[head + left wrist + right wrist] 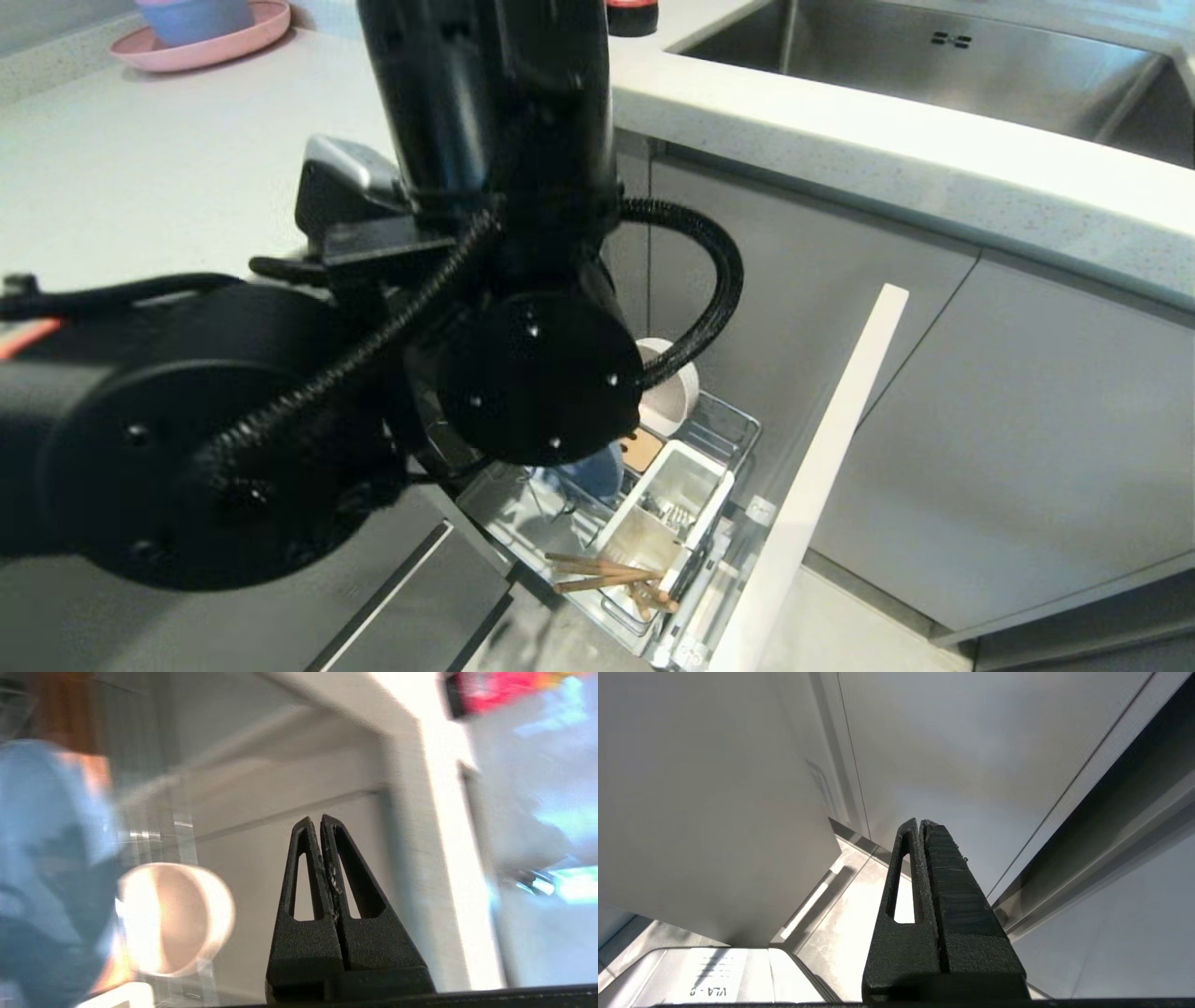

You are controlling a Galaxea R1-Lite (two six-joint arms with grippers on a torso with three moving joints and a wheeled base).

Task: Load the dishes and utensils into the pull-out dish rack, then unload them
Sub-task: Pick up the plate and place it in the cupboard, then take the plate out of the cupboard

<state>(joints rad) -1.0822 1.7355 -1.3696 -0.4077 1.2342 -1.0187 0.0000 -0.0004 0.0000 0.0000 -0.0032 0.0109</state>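
Left wrist view: left gripper [320, 820] pinched fully closed on nothing, blue plate [42, 858] and off-white bowl [175, 919] blurry lower left; right gripper [920, 823] closed too, empty.

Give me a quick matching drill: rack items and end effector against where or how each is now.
Things:
1. chopsticks
2. bowl
3. left end effector
4. pink plate

States:
A. shut, empty
B. on the counter
C. far end of rack
D. lying across the near cup

Pairs: 1-D, 2-C, 3-A, 4-B
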